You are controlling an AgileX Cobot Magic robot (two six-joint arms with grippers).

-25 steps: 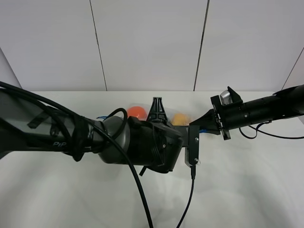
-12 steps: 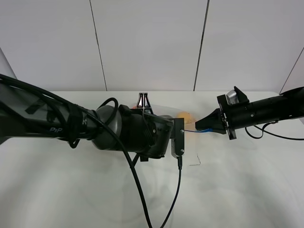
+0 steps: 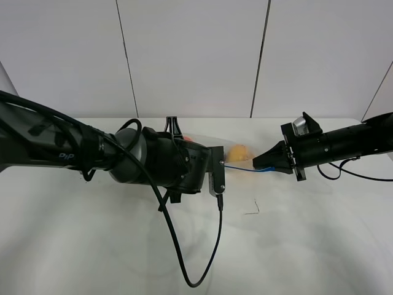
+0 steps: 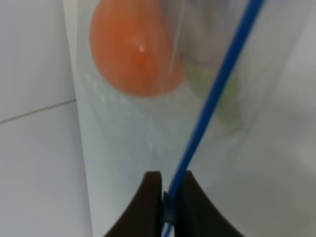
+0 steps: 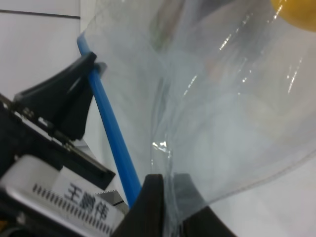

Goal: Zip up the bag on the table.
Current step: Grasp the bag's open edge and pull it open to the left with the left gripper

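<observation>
The clear bag (image 4: 123,138) lies on the white table (image 3: 307,233) between my two arms. Its blue zipper strip (image 3: 245,168) stretches taut from my left wrist to my right gripper (image 3: 269,165). My left gripper (image 4: 168,205) is shut on the zipper strip (image 4: 212,98), with the orange (image 4: 133,49) showing through the plastic beyond it. My right gripper (image 5: 165,197) is shut on the bag's end edge beside the strip (image 5: 111,143). A yellow fruit (image 3: 238,150) shows through the bag. My left arm (image 3: 153,163) hides most of the bag in the high view.
A black cable (image 3: 196,279) loops from the left wrist down over the table's near side. A small dark mark (image 3: 252,212) sits on the tabletop. Grey wall panels (image 3: 190,55) rise behind the table's far edge.
My left arm has slid left along the zipper strip, uncovering the yellow fruit and a longer stretch of blue strip. The right gripper shifted slightly right, then held still.
</observation>
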